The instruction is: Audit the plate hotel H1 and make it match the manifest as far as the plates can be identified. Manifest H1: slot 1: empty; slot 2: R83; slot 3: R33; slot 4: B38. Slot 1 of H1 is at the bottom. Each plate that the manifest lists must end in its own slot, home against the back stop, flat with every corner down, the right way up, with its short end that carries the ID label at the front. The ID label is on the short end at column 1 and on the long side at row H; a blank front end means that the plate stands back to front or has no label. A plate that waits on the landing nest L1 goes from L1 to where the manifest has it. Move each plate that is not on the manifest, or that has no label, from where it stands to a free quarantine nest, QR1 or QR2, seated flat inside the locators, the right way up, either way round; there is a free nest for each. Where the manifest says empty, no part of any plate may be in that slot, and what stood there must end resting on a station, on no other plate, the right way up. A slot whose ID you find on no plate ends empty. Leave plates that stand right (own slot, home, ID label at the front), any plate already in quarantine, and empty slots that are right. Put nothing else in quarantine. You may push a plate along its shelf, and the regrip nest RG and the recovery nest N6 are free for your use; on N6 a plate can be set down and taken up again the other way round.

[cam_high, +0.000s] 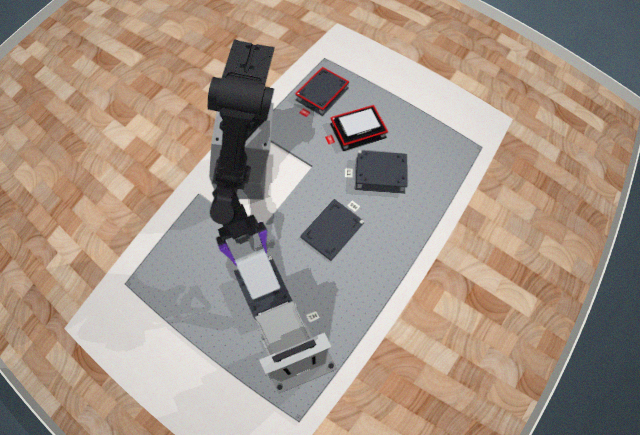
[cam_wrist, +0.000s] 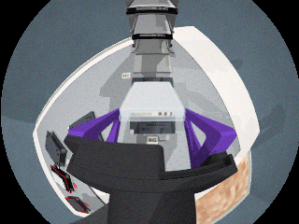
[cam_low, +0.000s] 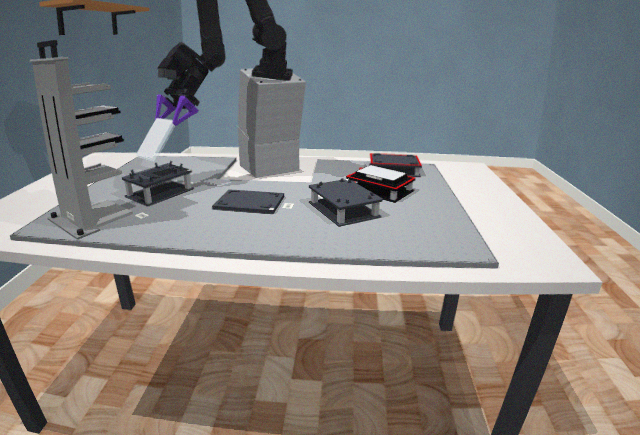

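My gripper (cam_high: 242,250) is shut on the short end of a white plate (cam_high: 256,274), gripping across its width. The plate hangs tilted, its far end down toward a raised black nest (cam_low: 156,178) in front of the hotel H1 (cam_low: 62,141). In the side view the gripper (cam_low: 174,110) is above and behind that nest. In the wrist view the plate (cam_wrist: 151,119) points at the hotel, and a label on its near end is too small to read. Dark plates sit in the hotel's two middle slots (cam_low: 98,139) (cam_low: 97,112). The top and bottom shelves look bare.
Two red-edged quarantine nests stand at the back: one empty (cam_high: 321,88), one holding a white plate (cam_high: 359,125). Another raised black nest (cam_high: 381,170) and a flat black nest (cam_high: 331,228) lie mid-mat. The arm's grey pedestal (cam_low: 270,120) stands behind.
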Controlling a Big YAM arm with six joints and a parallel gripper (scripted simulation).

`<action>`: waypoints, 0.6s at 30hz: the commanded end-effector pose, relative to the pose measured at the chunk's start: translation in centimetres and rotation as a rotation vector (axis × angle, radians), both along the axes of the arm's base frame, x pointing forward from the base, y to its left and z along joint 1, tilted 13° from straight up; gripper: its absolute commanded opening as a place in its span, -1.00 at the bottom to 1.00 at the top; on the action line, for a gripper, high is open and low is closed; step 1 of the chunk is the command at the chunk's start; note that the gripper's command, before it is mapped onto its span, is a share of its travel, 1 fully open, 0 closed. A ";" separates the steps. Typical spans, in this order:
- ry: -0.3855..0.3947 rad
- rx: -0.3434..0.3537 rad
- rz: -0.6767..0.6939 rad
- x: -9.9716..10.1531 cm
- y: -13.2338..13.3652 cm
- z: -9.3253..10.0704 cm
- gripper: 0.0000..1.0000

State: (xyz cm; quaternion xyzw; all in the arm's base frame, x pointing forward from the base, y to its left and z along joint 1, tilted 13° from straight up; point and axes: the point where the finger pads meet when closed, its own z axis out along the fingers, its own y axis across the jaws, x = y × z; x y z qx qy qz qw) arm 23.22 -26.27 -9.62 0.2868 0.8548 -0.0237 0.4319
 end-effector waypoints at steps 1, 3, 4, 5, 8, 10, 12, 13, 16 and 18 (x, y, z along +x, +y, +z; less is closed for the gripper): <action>-0.017 -0.020 -0.005 0.4 -0.6 0.2 0.72; -0.017 -0.021 -0.001 0.5 -0.5 0.1 0.72; -0.017 -0.020 0.000 0.6 -0.5 0.1 0.72; -0.017 -0.020 -0.001 0.6 -0.5 0.0 0.72; -0.020 -0.026 -0.004 0.6 -0.7 0.1 0.72; -0.017 -0.021 0.000 0.6 -0.5 -0.2 0.72; -0.017 -0.020 -0.002 0.6 -0.5 -0.3 0.72; -0.017 -0.020 -0.004 0.5 -0.5 -0.4 0.72; -0.030 -0.048 -0.003 0.8 -1.0 0.6 0.72; -0.018 -0.023 -0.001 0.7 -0.4 -0.4 0.72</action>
